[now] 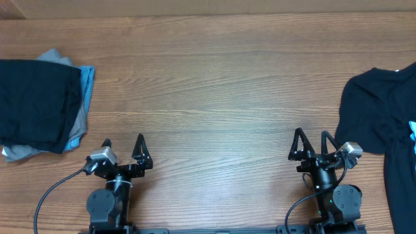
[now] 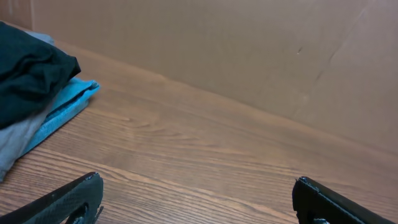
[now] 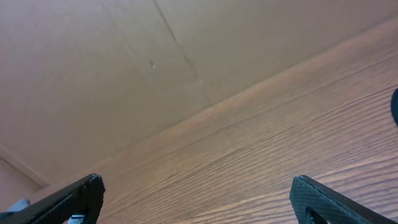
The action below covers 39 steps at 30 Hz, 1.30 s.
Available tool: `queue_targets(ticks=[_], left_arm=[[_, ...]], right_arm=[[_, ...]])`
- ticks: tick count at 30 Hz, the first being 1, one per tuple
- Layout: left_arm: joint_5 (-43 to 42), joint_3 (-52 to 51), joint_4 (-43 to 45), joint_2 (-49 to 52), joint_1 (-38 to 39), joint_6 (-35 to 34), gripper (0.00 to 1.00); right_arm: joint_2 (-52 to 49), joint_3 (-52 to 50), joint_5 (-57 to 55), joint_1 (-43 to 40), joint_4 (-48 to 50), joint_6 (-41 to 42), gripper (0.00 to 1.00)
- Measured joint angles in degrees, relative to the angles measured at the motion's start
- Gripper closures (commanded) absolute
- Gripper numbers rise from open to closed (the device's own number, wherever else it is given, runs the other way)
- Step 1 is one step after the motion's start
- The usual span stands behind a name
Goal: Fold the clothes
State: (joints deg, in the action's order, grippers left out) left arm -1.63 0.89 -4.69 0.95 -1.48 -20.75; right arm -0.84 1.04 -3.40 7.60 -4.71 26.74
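Left gripper (image 1: pixel 123 139) and right gripper (image 1: pixel 311 132) sit wide open, empty, between shirts; next, the black shirt (image 1: pixel 370 110) probably needs pulling to centre.

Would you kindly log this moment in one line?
left gripper: fingers open | right gripper: fingers open | shirt stack: left | black shirt: right, unfolded

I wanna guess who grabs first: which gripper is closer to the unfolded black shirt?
Right. The right gripper sits beside the black shirt; the left gripper is far across the table.
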Motion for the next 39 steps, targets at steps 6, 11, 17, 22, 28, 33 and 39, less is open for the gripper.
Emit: queue_targets(ticks=[6,11,17,22,28,33,39], left_arm=[[0.02,0.0,0.0,0.02,0.0,0.0,0.0],[0.02,0.0,0.0,0.02,0.0,0.0,0.0],[0.02,0.0,0.0,0.0,0.0,0.0,0.0],[0.02,0.0,0.0,0.02,0.0,0.0,0.0],[0.02,0.0,0.0,0.0,0.0,0.0,0.0],[0.17,-0.07,0.02,0.0,0.0,0.0,0.0],[0.2,-0.17,0.04,-0.02,0.0,0.02,0.0]], right_arm=[[0.0,0.0,0.02,0.0,-0.02,0.02,0.0],[0.0,0.0,0.02,0.0,-0.02,0.0,0.0],[0.0,0.0,0.02,0.0,0.0,0.02,0.0],[0.0,0.0,1.09,0.0,0.02,0.42,0.0],[-0.09,2.25,8.63,0.0,-5.64,3.98,0.0],[-3.32,19.47,6.71,0.0,-16.94,6.56,0.0],[-18.18,50.71,0.09,0.0,-29.86,3.41,0.0]])
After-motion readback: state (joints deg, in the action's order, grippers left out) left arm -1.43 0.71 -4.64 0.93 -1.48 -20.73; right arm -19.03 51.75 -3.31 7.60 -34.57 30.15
